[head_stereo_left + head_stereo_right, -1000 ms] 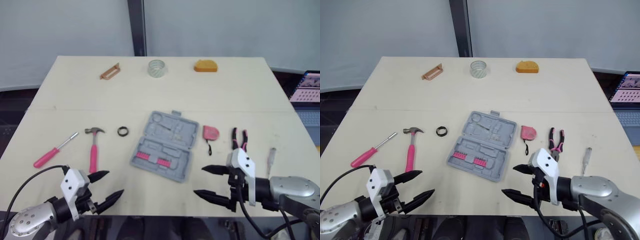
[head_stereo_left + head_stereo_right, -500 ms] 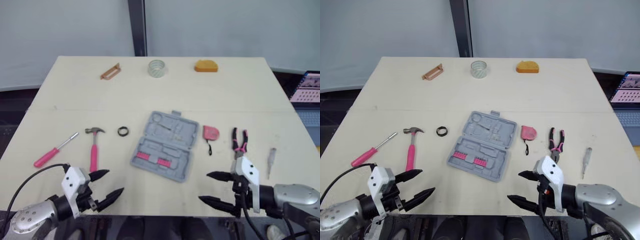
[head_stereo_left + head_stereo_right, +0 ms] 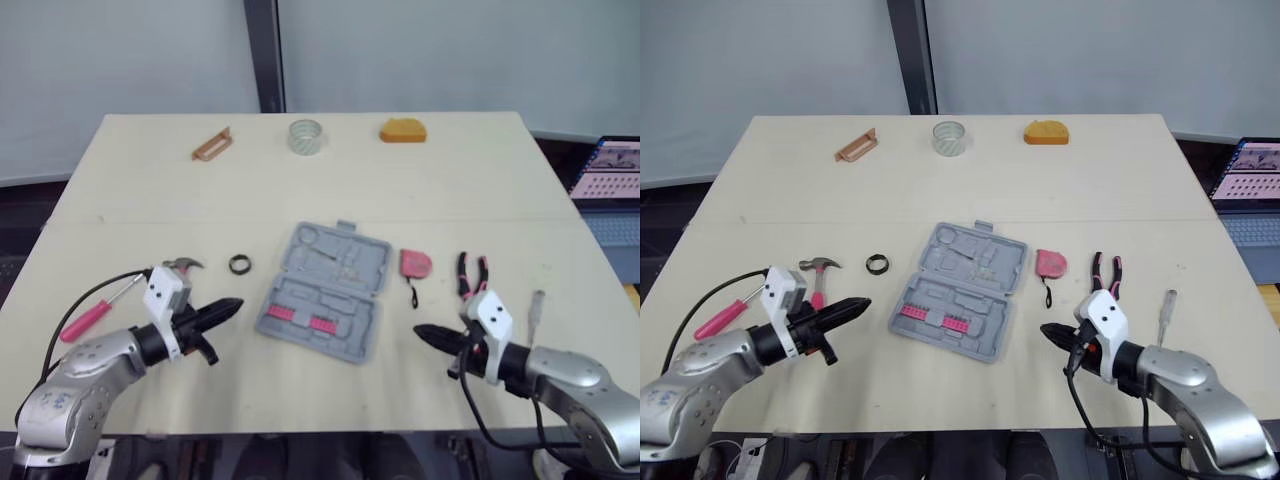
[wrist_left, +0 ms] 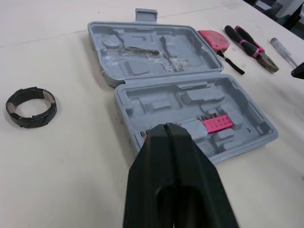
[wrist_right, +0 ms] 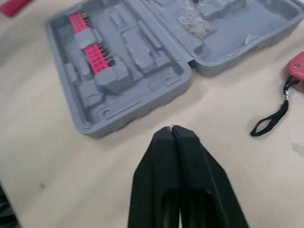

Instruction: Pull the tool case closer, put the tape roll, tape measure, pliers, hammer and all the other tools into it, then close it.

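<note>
Grey tool case [image 3: 325, 290] lies open before us. Our left gripper [image 3: 236, 303] and our right gripper [image 3: 419, 331] are both closed, holding nothing.

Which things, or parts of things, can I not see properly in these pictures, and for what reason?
Hammer: in the left eye view the left gripper covers most of its handle.
Tool case: in the left wrist view that gripper's fingers hide part of the half with pink bits.
Laptop: cut off by the eye views' right edge.
Orange object, far side: too small to identify.
</note>
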### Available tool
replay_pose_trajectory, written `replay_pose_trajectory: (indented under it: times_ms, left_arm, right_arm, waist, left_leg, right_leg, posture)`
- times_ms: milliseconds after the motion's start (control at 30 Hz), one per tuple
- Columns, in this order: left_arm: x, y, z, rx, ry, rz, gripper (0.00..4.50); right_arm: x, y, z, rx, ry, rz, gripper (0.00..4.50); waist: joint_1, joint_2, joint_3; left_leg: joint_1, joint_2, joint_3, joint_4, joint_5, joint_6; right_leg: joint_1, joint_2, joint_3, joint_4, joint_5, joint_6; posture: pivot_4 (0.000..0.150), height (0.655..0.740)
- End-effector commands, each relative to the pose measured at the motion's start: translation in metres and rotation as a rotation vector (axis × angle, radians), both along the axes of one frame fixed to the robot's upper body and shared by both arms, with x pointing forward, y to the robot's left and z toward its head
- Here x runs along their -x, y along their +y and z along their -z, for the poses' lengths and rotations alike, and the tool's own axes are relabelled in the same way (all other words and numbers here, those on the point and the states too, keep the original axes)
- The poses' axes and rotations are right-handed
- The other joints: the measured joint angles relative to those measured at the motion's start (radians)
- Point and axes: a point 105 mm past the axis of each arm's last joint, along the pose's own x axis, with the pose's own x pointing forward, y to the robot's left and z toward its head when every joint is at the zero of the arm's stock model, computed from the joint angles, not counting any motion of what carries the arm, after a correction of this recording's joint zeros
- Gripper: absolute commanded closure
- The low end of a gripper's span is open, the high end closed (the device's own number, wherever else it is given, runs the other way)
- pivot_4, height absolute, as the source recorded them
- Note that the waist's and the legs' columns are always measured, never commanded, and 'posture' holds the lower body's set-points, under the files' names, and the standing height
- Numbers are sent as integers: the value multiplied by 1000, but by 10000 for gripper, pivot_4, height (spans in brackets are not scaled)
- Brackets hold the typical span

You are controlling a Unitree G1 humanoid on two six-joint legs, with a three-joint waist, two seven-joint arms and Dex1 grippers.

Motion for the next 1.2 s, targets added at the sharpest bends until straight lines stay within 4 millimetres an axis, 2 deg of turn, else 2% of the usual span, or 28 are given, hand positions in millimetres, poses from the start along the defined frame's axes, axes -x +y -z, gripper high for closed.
replay_pose_trajectory:
  times_ms: [33,233,400,667,967,1200]
  left_arm:
    - [-19,5,-1,-61,-38,-7,44560]
    - [-54,7,0,-62,0,18,44560]
    - [-74,5,5,-44,42,54,44560]
    - [-102,-10,15,-41,81,107,44560]
    - [-116,-29,33,-125,75,171,44560]
    - [-119,-34,44,-159,81,183,44560]
  right_arm:
    - [-13,3,1,18,-43,20,45000]
    - [-34,16,9,25,-14,33,45000]
    - [-47,25,10,30,-6,50,45000]
    - [-54,36,2,32,-16,44,45000]
    - [-58,41,1,43,-10,35,45000]
    - [-62,46,5,53,-2,17,45000]
  waist:
    - [0,0,0]
    - [-3,0,0]
    - [-5,0,0]
    - [-5,0,0]
    - [-8,0,0]
    - [-7,0,0]
  left_leg:
    - [0,0,0,0,0,0]
    - [0,0,0,0,0,0]
    - [0,0,0,0,0,0]
    - [0,0,0,1,0,0]
    - [0,0,1,1,0,0]
    - [0,0,1,2,0,0]
  right_leg:
    - [0,0,0,0,0,0]
    - [-1,0,0,1,0,0]
    - [-2,0,-2,3,0,0]
    - [-2,-1,-6,4,0,0]
    - [-3,-2,-11,5,0,0]
    - [-4,-3,-13,7,0,0]
  posture:
    - [1500,7400]
    - [1500,7400]
    - [1500,7400]
    - [1500,7400]
    - [1500,7400]
    - [1500,7400]
